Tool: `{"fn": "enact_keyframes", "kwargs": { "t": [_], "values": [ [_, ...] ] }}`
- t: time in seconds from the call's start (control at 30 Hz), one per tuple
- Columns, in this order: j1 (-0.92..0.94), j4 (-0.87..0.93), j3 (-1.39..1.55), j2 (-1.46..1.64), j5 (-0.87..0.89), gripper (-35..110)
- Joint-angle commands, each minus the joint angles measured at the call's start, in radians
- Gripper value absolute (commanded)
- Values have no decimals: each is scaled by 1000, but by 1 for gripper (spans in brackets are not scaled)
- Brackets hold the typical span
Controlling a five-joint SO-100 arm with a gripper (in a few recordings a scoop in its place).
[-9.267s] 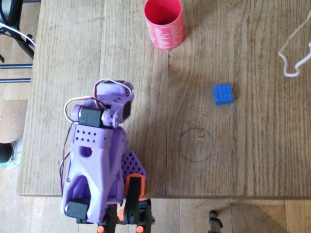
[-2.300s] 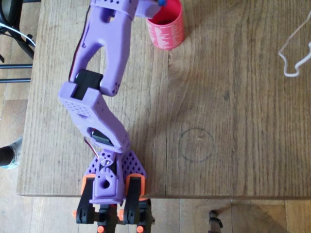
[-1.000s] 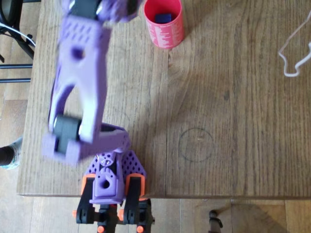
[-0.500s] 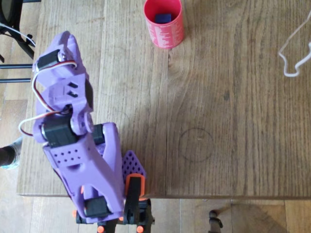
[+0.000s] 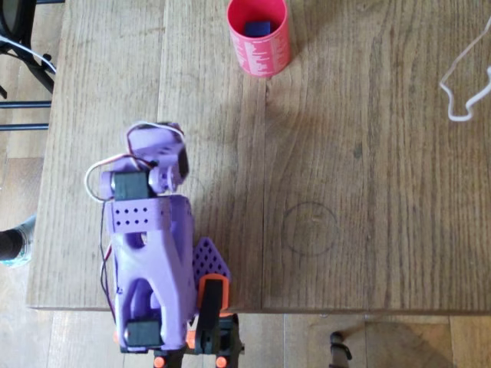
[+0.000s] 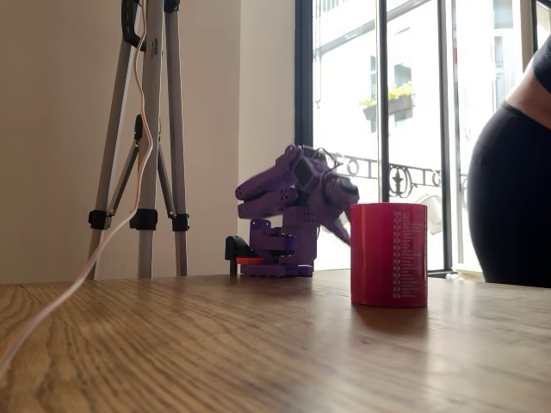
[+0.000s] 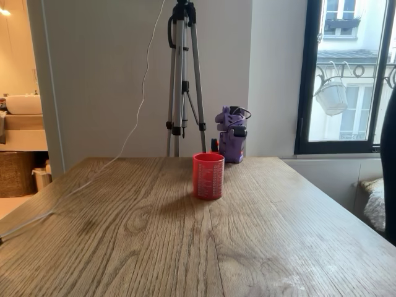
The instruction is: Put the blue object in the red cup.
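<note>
The red cup stands upright well in from the edges of the wooden table, and both fixed views show it. The blue brick lies inside it, seen through the mouth in the overhead view. My purple arm is folded back over its base at the near left edge, well away from the cup. The gripper points down at the folded arm's tip with its fingers hidden, and nothing shows in it. The fixed views show the folded arm behind the cup.
A white cable loops on the table's far right. A faint drawn circle marks the wood near the middle. A tripod stands behind the table beside the arm's base. A person stands at the right edge.
The arm has drawn back from beside the cup and folded down over its base. The blue brick stays in the cup, which has not moved.
</note>
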Motion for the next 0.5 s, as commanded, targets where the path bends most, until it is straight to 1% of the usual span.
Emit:
{"fn": "enact_keyframes", "kwargs": {
  "t": [0.0,0.23,0.47],
  "values": [
    [92,-8,-14,-5,75,1],
    [144,-6,-14,-3,120,1],
    [146,-6,-14,-3,121,1]
  ]
}}
